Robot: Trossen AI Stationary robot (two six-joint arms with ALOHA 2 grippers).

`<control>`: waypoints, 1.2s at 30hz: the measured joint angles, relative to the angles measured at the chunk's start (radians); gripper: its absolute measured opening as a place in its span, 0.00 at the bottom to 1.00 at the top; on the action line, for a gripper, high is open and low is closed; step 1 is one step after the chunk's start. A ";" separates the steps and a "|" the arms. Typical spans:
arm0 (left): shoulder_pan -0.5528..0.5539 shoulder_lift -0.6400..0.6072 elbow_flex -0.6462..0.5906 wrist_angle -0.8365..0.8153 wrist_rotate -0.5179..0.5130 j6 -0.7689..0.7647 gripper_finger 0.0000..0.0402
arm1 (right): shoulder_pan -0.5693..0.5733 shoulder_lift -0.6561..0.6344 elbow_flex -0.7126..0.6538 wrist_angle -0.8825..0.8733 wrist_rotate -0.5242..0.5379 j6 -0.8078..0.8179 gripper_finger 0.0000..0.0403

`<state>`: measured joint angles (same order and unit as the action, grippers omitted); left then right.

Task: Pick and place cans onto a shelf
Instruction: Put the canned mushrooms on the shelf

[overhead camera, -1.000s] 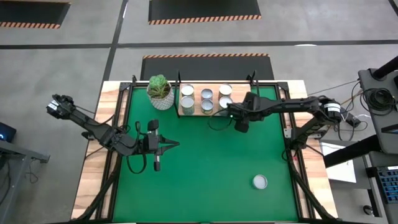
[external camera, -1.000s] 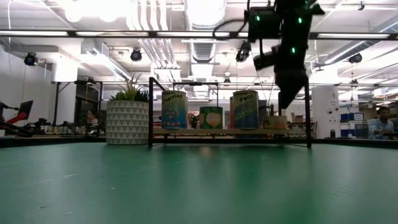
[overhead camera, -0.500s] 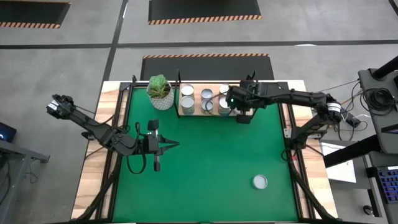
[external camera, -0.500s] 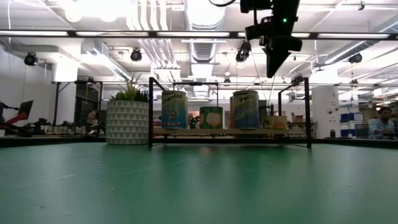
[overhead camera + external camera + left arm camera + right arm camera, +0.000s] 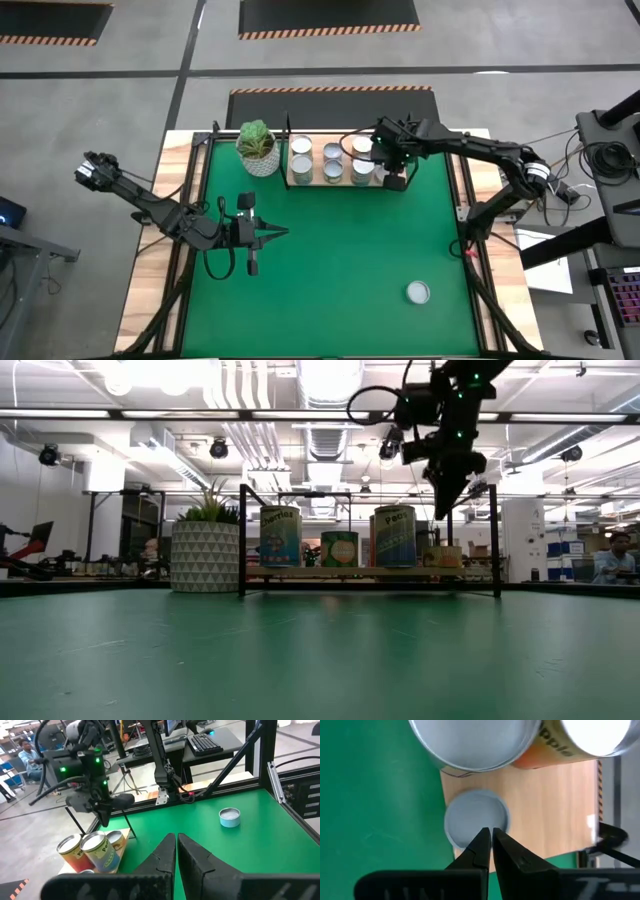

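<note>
The shelf is a wooden board at the mat's far edge. It carries several cans with silver tops, standing upright. A short flat can sits on the board's right end. My right gripper hangs shut above that short can, pointing steeply down, touching nothing. One more can stands on the green mat near the front right. My left gripper is shut and empty, held level over the mat's left half.
A white pot with a green plant stands left of the shelf. Thin black posts rise at the shelf's corners, one close to my right gripper. Green mat lies open between the arms.
My right gripper has swung from over the mat in front of the shelf toward the table's far edge, rising, and now hangs over the shelf's right end. Its wrist has rolled on the way. The cans have stayed put.
</note>
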<state>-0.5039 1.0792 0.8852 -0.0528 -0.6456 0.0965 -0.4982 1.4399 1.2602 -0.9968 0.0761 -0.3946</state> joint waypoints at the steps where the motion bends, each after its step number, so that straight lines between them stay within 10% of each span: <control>1: 0.000 0.000 0.000 0.000 0.000 0.001 0.00 | -0.001 0.000 -0.012 0.011 -0.006 0.000 0.02; 36: 0.002 0.000 0.000 0.018 0.000 0.041 0.00 | 0.002 0.000 -0.200 0.253 0.134 0.055 0.02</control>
<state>-0.5022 1.0790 0.8852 -0.0349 -0.6460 0.1379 -0.4961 1.4403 1.0598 -0.7440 0.2099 -0.3398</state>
